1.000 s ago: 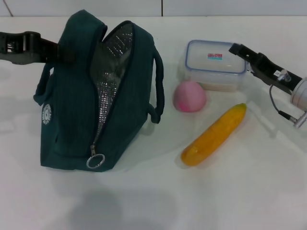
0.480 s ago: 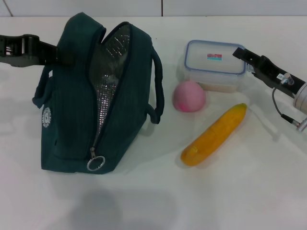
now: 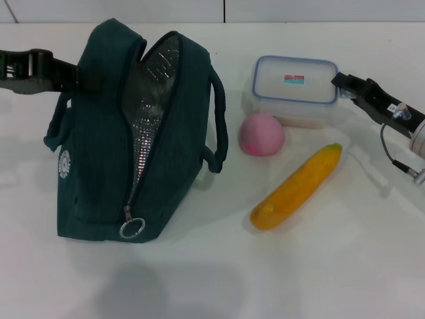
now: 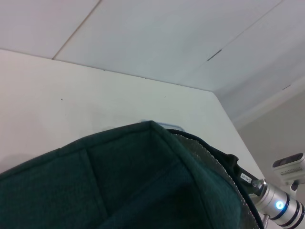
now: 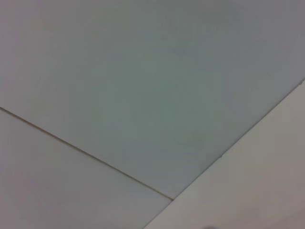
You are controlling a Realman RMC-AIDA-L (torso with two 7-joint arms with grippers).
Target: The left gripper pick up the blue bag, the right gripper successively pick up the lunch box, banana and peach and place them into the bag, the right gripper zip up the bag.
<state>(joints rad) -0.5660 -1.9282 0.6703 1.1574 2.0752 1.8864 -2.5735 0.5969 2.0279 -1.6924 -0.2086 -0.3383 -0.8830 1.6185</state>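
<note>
lunch box: small clear plastic rectangular container with blue-rimmed lid [image 3: 295, 88], flat on the white table [image 3: 319, 266], behind the pink peach, well right of the bag. Not lifted.
right gripper: black two-finger claw on black arm [image 3: 340, 82], tip at the box's right edge, touching or just beside it. Jaw state: cannot tell, only the top of the claw shows.
left gripper: black claw [image 3: 83, 75] reaches in from the left, tip hidden behind the bag's upper left wall. Probably holding fabric there; jaws not visible, cannot tell.
blue bag: large dark teal fabric bag with silver foil lining [image 3: 106, 153], upright, zipper open, metal ring pull [image 3: 132, 227] at the near end. Mouth is a narrow slit.
peach: small pink round toy fruit [image 3: 262, 133], just in front of the box's left corner.
banana: long orange-yellow toy banana [image 3: 297, 186], diagonal, near the peach, apart from the box.
risk 1: side approach may shove the box into the peach instead of gripping; the peach could roll.
risk 2: smooth lid rim, shallow bite, box may slip or tilt on lift.
risk 3: slit looks tight for the box; could catch on the zipper edge or tip the bag if the left hold is weak.
hidden: both sets of fingers; the left contact point; the bag interior.
wrist views: left wrist shows teal fabric, the table, the wall, a bit of the box's lid rim and the far arm's silver wrist [image 4: 279, 206]; right wrist shows bare wall, nothing of the box.
</note>
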